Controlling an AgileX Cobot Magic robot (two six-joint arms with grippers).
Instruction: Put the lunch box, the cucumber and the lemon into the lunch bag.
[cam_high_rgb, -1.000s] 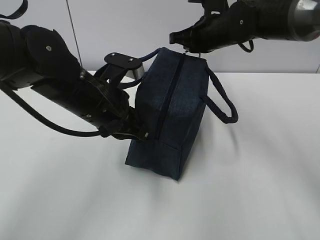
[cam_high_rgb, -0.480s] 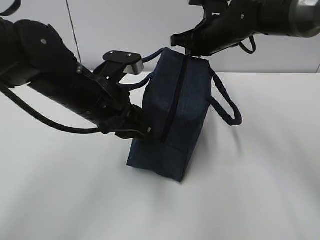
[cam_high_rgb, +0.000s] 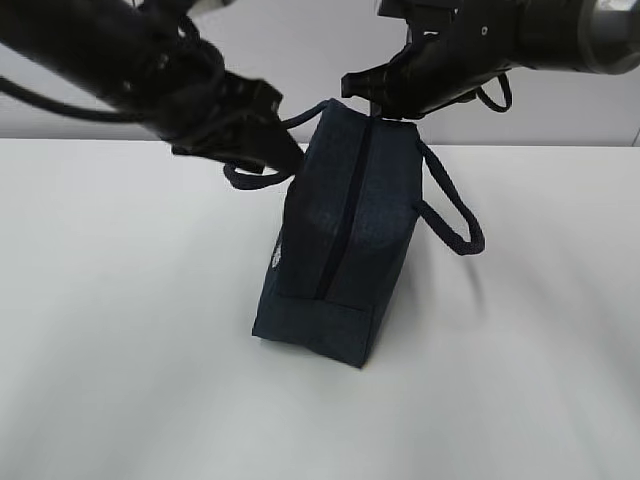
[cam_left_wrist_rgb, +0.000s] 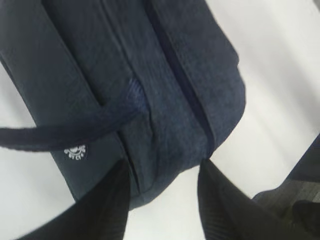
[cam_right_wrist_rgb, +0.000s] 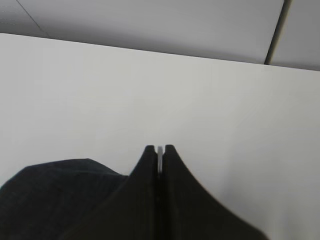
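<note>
Both arms are matte black. The left arm (cam_high_rgb: 120, 45) is bulky, with rounded housings and a thick black cable looping along its underside. The right arm (cam_high_rgb: 520, 35) has a shiny silver metal band at its far right end and a short black cable loop hanging beneath. The right gripper (cam_right_wrist_rgb: 159, 150) has two tapered black fingers; the left gripper (cam_left_wrist_rgb: 162, 187) has broad, finely ribbed black ones.

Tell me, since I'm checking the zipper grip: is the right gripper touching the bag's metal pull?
Touching. The right wrist view shows the right gripper closed on a thin metal pull, pinched between both fingertips above the lunch bag.
</note>
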